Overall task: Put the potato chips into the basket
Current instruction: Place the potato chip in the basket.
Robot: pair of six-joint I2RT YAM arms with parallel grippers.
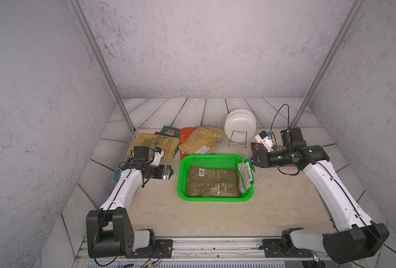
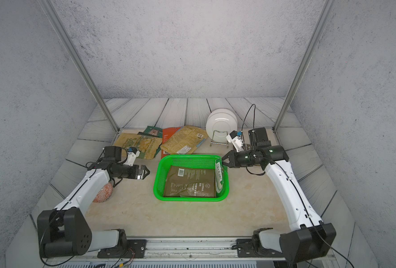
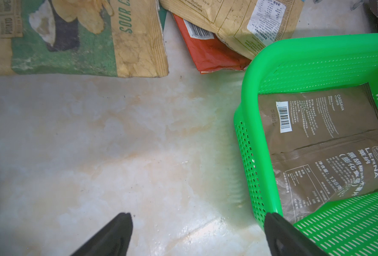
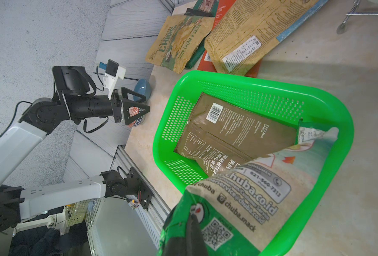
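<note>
Basket [image 1: 180,178], bright green, is sitting between both hands on the worktop [image 1: 215,215]. Right hand [image 1: 250,160] is pinching the top edge of a green-white chips bag [image 1: 245,177], which is hanging below it into the basket beside a flat brown bag [image 1: 212,183]. Left hand [image 1: 170,172] is hovering spread wide; more bags [image 1: 164,143] are lying beyond it.

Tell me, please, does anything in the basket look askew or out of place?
Yes. The green-white chip bag stands on edge along the right wall of the green basket, pinched by the right gripper, while the brown cassava chips bag lies flat.
</note>
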